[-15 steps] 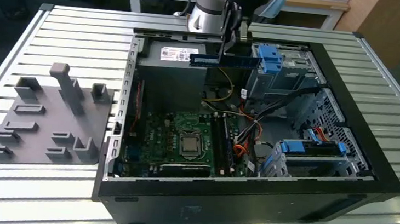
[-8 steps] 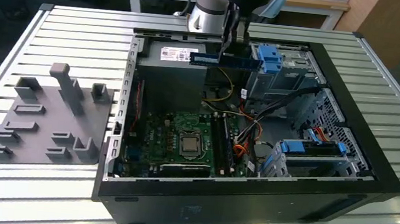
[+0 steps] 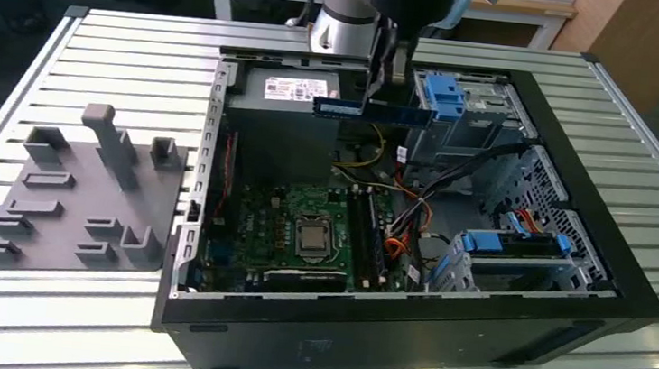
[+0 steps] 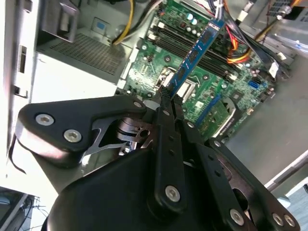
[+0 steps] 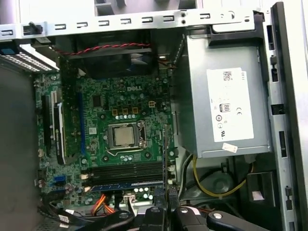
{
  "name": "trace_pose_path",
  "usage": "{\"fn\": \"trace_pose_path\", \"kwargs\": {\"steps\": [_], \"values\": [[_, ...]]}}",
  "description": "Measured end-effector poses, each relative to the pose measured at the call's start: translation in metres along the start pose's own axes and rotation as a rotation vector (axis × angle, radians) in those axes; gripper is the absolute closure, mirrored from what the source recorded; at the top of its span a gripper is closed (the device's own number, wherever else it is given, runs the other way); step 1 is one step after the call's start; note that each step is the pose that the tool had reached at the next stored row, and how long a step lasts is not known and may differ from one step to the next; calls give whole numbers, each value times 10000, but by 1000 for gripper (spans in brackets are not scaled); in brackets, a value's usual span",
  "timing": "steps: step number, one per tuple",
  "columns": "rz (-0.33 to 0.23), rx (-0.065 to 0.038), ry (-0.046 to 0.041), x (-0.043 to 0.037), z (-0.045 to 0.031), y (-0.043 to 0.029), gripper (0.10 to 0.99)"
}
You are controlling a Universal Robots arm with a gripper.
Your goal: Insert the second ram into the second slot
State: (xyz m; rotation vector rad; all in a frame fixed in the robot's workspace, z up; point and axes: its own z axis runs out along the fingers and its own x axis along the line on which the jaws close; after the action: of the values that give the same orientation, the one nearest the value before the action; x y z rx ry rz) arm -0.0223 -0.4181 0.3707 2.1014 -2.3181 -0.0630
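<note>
- A robot arm (image 3: 344, 9) hangs over an open computer case (image 3: 412, 337) that lies on a slatted metal table (image 3: 136, 57).
- The gripper (image 3: 378, 94) has its jaws clenched on the second ram (image 3: 343, 108), pinching the stick near its middle.
- In the exterior view the stick sits level in the air above the case. It is over the gap between the power supply (image 3: 268, 101) and the blue bracket (image 3: 442, 94), and clear of the motherboard (image 3: 265, 224).
- In the second wrist view the 2 fingers (image 4: 163, 103) meet near the stick's middle, and the blue board (image 4: 197, 48) reaches out over the motherboard below.
- In the first wrist view the stick (image 5: 165, 154) is seen edge-on as a thin dark line rising from the gripper (image 5: 166, 204), beside the power supply (image 5: 216, 77).
- 1 blue ram (image 5: 127, 185) is already seated on the board, just beside a row of black slots (image 5: 126, 171) below the CPU (image 5: 124, 136).
- Yellow cables (image 5: 211, 190) loop under the power supply.
- A grey fixture (image 3: 74, 196) with upright pegs rests on the table, at the exterior view's left of the case.
</note>
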Motion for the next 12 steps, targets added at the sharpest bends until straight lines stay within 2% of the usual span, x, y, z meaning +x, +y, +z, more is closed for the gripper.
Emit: {"fn": "trace_pose_path", "kwargs": {"steps": [7,9,12], "values": [[1,0,1,186,-4,-18,949],[71,1,-2,206,-4,-19,949],[582,10,-21,206,3,-20,949]]}}
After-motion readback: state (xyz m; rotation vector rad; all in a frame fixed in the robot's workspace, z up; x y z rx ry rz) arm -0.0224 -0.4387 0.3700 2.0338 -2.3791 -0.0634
